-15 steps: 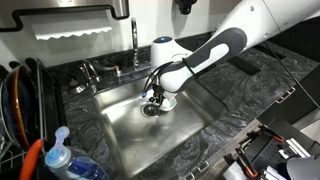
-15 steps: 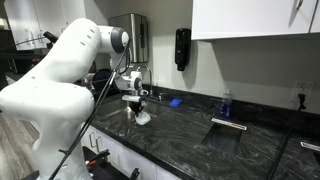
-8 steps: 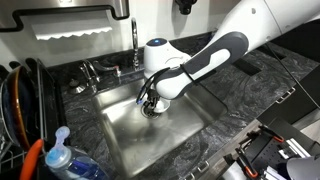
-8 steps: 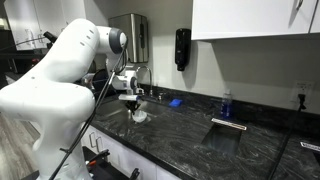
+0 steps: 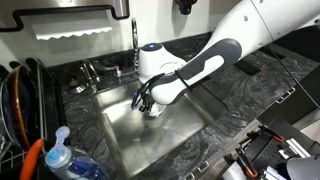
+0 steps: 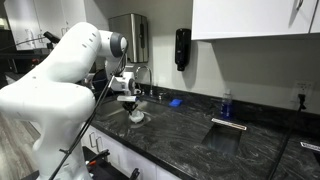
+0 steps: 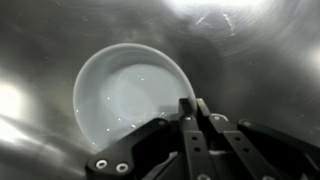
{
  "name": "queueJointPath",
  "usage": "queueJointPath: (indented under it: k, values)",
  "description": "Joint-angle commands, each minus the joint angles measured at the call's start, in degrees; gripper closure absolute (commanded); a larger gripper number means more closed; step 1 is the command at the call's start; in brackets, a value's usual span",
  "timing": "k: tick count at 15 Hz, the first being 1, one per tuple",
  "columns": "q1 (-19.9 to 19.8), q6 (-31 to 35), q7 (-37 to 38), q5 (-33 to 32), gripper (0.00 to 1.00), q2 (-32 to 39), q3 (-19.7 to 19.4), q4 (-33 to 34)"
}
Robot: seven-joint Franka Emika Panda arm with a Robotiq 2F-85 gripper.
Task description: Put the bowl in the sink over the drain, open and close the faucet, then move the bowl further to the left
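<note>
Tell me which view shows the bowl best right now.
Wrist view: the bowl fills the middle of the frame, jaws pinching its rim. Exterior view 1 shows only part of it under the jaws; exterior view 2 shows most of it, but small.

- Tabletop (image 5: 235,95): dark grey marbled stone, in both exterior views.
- Rack (image 5: 18,95): at the picture's edge in an exterior view, holding upright dark plates and one with an orange rim.
- Bottle (image 5: 58,152): clear, blue cap, near the rack, low in the picture.
- Sponge (image 6: 176,102): blue, lying on the tabletop close to the wall.
- Second bottle (image 6: 225,103): small, bluish, upright near the wall, well apart from the sponge.
- Dispenser (image 6: 182,47): black, fixed to the wall above the sponge.
- Cabinet (image 6: 250,18): white, hung high on the wall.
- Paper towel dispenser (image 6: 130,40): steel, upright at the back.
- Outlet (image 6: 299,100): on the wall, beyond the second bottle.
</note>
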Motion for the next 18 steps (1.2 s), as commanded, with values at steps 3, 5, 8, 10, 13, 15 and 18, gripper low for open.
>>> queueJointPath:
  k: [3,5,8,10,13,15,18]
  values:
    - [1.53,1.71,-0.26,-2.52,0.98,3.18,-0.97,3.74]
    - [2.64,2.66,0.57,-3.90,0.98,3.85,-2.00,4.38]
    - [4.22,2.96,1.57,-6.22,0.74,4.52,-3.53,5.18]
    - [4.99,2.72,2.26,-7.47,0.60,4.61,-4.34,5.51]
    - [5.59,2.42,2.84,-8.65,0.38,4.33,-4.99,5.50]
    - [5.41,2.16,2.46,-8.78,0.25,4.00,-4.60,5.41]
    - [4.91,2.04,1.84,-8.28,0.04,3.40,-3.89,5.02]
